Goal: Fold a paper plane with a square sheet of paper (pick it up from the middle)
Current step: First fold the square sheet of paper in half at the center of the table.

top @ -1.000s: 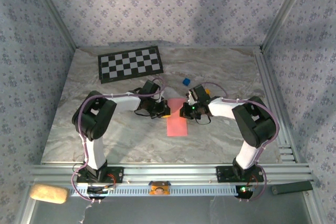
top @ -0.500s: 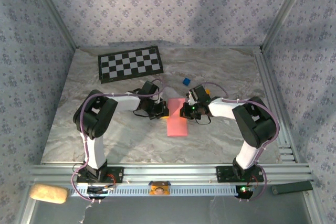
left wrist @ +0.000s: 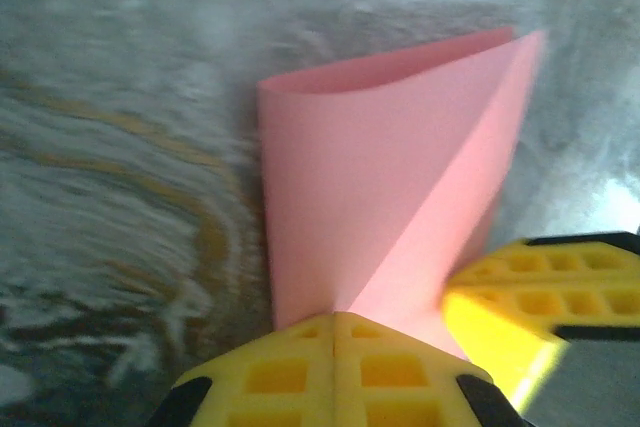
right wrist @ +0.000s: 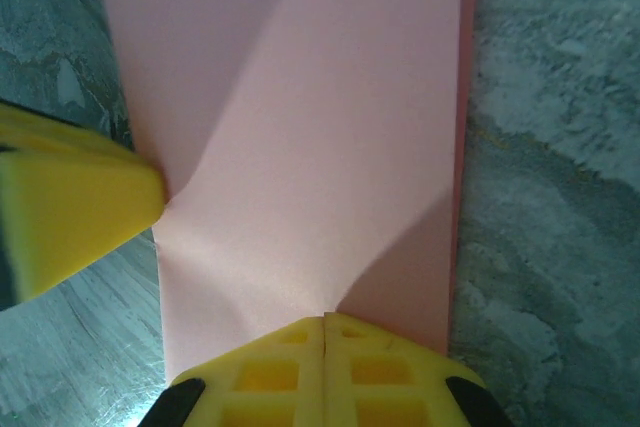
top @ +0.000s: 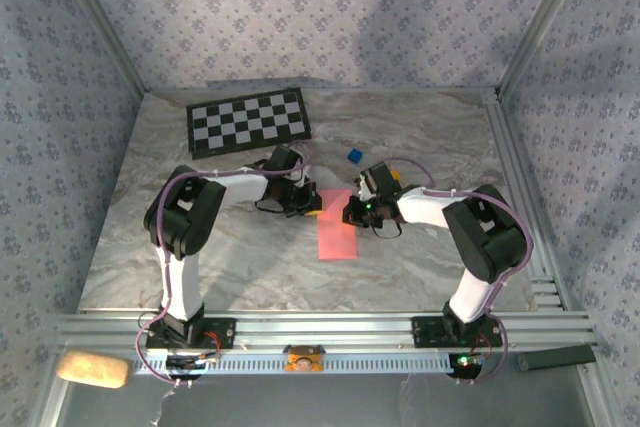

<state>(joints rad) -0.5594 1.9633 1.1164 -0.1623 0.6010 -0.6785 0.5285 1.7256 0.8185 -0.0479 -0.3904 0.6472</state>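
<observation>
The salmon-pink sheet of paper lies mid-table, folded into a narrow rectangle. Its far end is lifted and creased diagonally. My left gripper is shut on the paper's far left edge, fingertips pressed together. My right gripper is shut on the far right edge, fingertips closed on the sheet. Each wrist view shows the other gripper's yellow fingers close by on the paper. The paper plane is still only partly folded.
A black-and-white checkerboard mat lies at the back left. A small blue block sits behind the grippers, with an orange block beside the right wrist. The marble table is walled on three sides.
The left arm's wrist has swung slightly toward the far side, sliding along the paper. The right gripper has stayed put.
</observation>
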